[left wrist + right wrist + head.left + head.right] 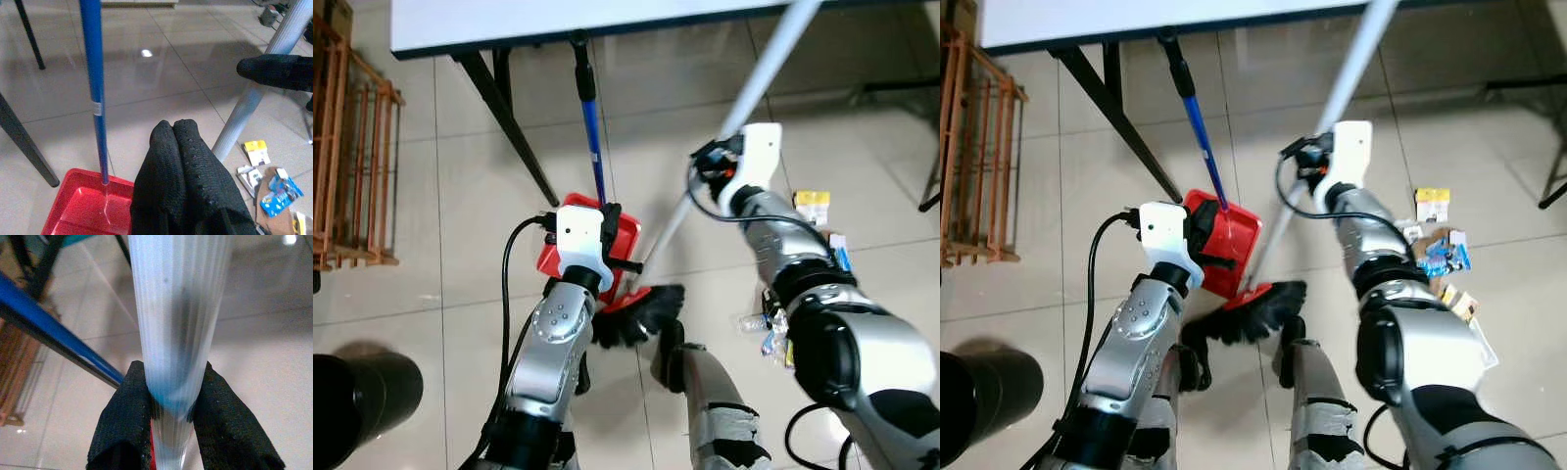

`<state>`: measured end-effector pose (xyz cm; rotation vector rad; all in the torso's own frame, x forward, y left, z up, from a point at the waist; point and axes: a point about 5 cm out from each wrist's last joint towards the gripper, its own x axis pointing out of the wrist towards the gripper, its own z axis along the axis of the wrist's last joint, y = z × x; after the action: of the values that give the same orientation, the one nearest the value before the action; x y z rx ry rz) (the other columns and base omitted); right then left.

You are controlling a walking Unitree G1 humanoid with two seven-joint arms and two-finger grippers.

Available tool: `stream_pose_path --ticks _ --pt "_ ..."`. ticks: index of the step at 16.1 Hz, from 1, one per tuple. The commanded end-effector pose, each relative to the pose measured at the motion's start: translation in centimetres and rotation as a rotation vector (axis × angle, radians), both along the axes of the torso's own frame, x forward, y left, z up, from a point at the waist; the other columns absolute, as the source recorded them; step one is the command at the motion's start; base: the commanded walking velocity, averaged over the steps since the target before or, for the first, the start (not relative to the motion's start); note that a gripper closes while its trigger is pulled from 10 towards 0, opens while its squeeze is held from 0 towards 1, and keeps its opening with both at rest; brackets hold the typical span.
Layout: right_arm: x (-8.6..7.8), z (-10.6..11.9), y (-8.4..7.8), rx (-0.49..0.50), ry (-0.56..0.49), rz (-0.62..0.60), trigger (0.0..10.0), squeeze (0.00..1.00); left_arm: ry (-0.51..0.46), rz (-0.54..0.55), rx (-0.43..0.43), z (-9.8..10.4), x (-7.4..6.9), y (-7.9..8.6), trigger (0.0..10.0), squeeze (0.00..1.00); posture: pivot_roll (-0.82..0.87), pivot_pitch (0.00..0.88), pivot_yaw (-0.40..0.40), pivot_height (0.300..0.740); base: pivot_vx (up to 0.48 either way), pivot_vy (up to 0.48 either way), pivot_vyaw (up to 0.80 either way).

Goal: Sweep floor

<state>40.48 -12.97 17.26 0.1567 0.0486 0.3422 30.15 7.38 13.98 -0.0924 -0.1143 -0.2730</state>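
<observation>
With the right pincer (171, 401) clamped on the broom handle (759, 83), bristles (1258, 308) meet the red dustpan (1229, 240) on the floor; left pincer (183, 161) is clenched empty.

**Red, blue and black on pale tiles**

The dustpan (1229, 240) was bright red with a blue handle (592, 127). The broom (1263, 305) had black bristles and a ribbed silver-white pole (178, 323). The floor (705, 88) was glossy beige tile. The rack (347, 157) was orange-brown wood. Yellow, blue and white wrappers (1440, 250) lay scattered. The bench (558, 18) was white with black legs.
</observation>
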Motion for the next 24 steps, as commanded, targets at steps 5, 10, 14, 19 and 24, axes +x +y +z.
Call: stream_pose_path --ticks 5,10,14,19,24 --pt "-0.2 -0.1 1.2 0.077 -0.008 0.055 0.0 0.0 0.025 0.061 -0.007 -1.4 0.1 1.3 10.0 0.0 0.11 0.319 -0.038 0.74 0.0 0.0 0.0" --pt "-0.4 0.2 1.3 0.066 -0.052 0.119 0.0 0.0 -0.003 0.038 -0.017 -0.9 0.9 0.3 10.0 0.0 0.1 0.278 -0.042 0.74 0.0 0.0 0.0" --pt "-0.7 0.0 1.2 0.02 -0.064 0.173 0.0 0.0 -0.017 0.011 -0.031 -0.6 1.5 -0.5 10.0 0.0 0.09 0.228 -0.043 0.74 0.0 0.0 0.0" --pt "-0.9 0.1 2.2 0.003 -0.088 0.234 0.0 0.0 -0.04 -0.005 -0.044 0.0 2.3 -0.7 10.0 0.0 0.08 0.17 -0.042 0.74 0.0 0.0 0.0" --pt "-1.6 -0.7 3.8 -0.014 -0.101 0.307 0.0 0.0 -0.049 0.007 -0.057 0.1 3.0 -0.4 10.0 0.0 0.07 0.133 -0.043 0.74 0.0 0.0 0.0"
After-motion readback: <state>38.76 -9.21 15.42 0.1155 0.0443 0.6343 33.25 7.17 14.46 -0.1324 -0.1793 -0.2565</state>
